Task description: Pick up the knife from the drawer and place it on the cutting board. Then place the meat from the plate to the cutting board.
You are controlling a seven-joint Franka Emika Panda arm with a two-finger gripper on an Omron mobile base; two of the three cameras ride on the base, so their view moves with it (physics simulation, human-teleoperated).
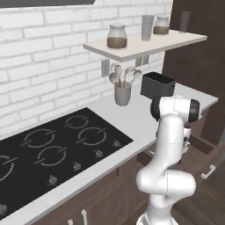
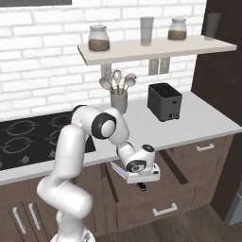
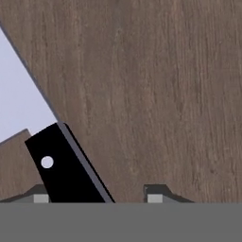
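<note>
Inside drawer (image 2: 182, 182), claw (image 3: 97, 198) straddling knife (image 3: 61, 160) handle.

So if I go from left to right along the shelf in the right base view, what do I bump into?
Brown-filled jar → tall grey glass → second brown-filled jar → dark glass, all standing on the shelf.
</note>
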